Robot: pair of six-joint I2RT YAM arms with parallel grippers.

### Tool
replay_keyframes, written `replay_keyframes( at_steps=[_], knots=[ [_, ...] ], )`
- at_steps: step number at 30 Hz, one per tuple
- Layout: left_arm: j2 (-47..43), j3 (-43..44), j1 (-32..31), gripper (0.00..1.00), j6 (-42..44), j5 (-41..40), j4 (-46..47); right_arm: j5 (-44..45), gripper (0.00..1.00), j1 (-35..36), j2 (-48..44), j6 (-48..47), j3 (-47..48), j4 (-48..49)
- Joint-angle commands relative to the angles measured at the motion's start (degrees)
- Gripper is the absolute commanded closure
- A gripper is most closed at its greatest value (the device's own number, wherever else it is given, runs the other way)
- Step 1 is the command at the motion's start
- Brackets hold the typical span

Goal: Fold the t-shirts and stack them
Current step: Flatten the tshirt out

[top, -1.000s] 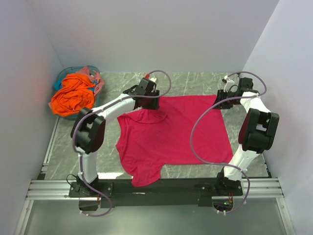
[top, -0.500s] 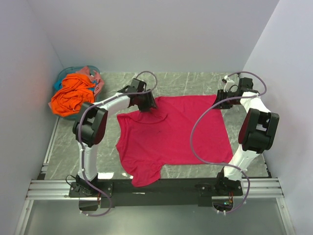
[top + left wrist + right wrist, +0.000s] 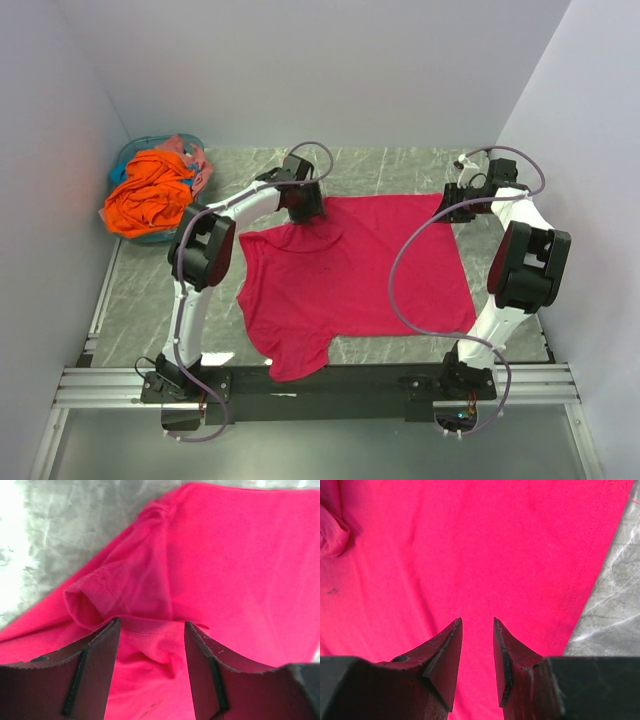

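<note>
My left arm's elbow has swung in toward the middle since a second ago, the wrist dipped left and came back, and the left pincer [image 3: 151, 625] has spread wider; the right arm has not moved. Left pincer now: jaws well apart, low over the cloth, a rumpled fold of the crimson-pink t-shirt [image 3: 360, 270] between them, nothing pinched. Just ahead of it in the left wrist view lies a short sleeve [image 3: 95, 597], partly rolled, with grey worktop [image 3: 150, 300] beyond. From above, this pincer sits at the shirt's far left corner.

Right pincer [image 3: 477, 621]: jaws a narrow gap apart, tips over flat cloth near the shirt's far right corner, a stitched hem and bare worktop off to its right. No cloth bunched in the gap, so no hold that I can see.

The crimson-pink t-shirt is spread mostly flat mid-worktop between both arms, one sleeve hanging toward the near edge. The orange t-shirt [image 3: 150, 195] is heaped in the teal basket [image 3: 125, 160] at far left, with a bit of the salmon-pink t-shirt [image 3: 188, 148] behind it.
</note>
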Motion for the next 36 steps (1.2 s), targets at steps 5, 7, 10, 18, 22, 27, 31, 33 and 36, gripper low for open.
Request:
replay_keyframes(
  at_steps=[5,7,10,18,22,27,31,33,36],
  knots=[
    [3.6,7.1,-0.2,0.41,4.5,-3.2,-8.3,-1.2,0.62,-0.5,-2.4,0.0,-0.3,1.5],
    [2.6,6.7,-0.3,0.41,5.0,-2.6,-8.7,-1.2,0.61,-0.5,-2.7,0.0,-0.3,1.5],
    [-0.9,4.1,-0.2,0.4,5.3,-3.7,-7.6,-1.1,0.62,-0.5,-2.7,0.0,-0.4,1.6],
    [-3.3,3.8,-0.4,0.4,6.5,-4.8,-9.5,-1.4,0.62,-0.5,-2.9,0.2,-0.3,1.6],
    [-1.9,4.4,-0.4,0.4,6.2,-4.1,-9.9,-1.5,0.62,-0.5,-3.2,0.1,-0.5,1.7],
    [1.1,7.3,-0.6,0.4,6.0,-3.6,-10.9,-1.6,0.62,-0.5,-3.3,0.1,-0.5,1.6],
    [2.5,8.7,-0.8,0.43,6.2,-3.4,-11.1,-1.6,0.62,-0.6,-3.3,0.3,-0.4,1.7],
    [3.6,9.6,-0.8,0.45,6.3,-3.2,-11.3,-1.8,0.61,-0.6,-3.3,0.2,-0.3,1.6],
    [5.0,11.2,-1.0,0.47,6.8,-2.9,-12.3,-1.8,0.62,-0.6,-3.4,0.2,-0.4,1.6]
  ],
)
